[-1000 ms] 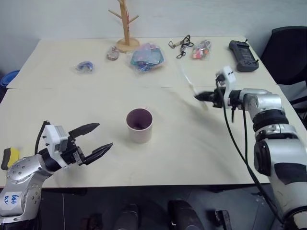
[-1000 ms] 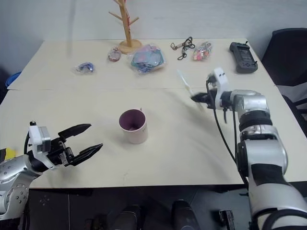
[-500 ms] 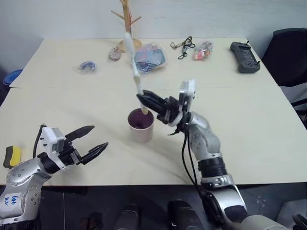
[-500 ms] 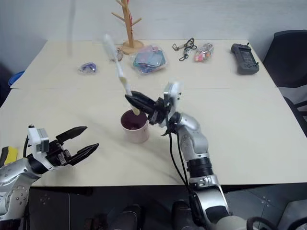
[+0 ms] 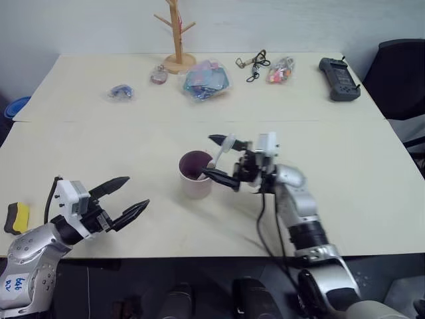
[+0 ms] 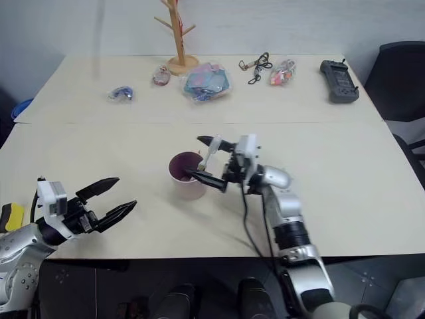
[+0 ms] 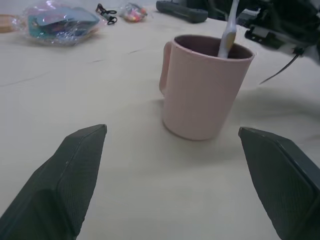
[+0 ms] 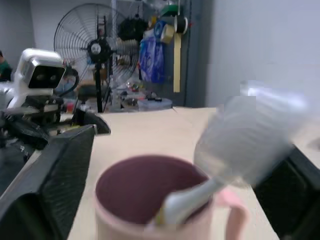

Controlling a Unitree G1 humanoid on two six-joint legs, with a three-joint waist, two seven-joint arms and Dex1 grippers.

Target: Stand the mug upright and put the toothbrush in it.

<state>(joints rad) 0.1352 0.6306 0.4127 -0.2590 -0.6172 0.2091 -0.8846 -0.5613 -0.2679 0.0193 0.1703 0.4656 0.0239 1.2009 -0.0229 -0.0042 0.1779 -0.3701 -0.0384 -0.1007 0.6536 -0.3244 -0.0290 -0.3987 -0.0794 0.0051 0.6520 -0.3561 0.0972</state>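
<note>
Upright at frame centre: mug [image 5: 196, 174], toothbrush [image 5: 221, 151] leaning inside – handle of the mug plain from the left wrist. Right gripper [image 5: 216, 158] spread wide around the brush, left gripper [image 5: 123, 197] open lower left – bare table [image 5: 372, 166] all round.

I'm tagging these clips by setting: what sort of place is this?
Probably a lab or workshop room rather than a home. A plain pale table holds a scatter of test items and a black handheld controller, an office chair stands beside it, and the right wrist view shows a standing fan and cluttered shelves.
</note>
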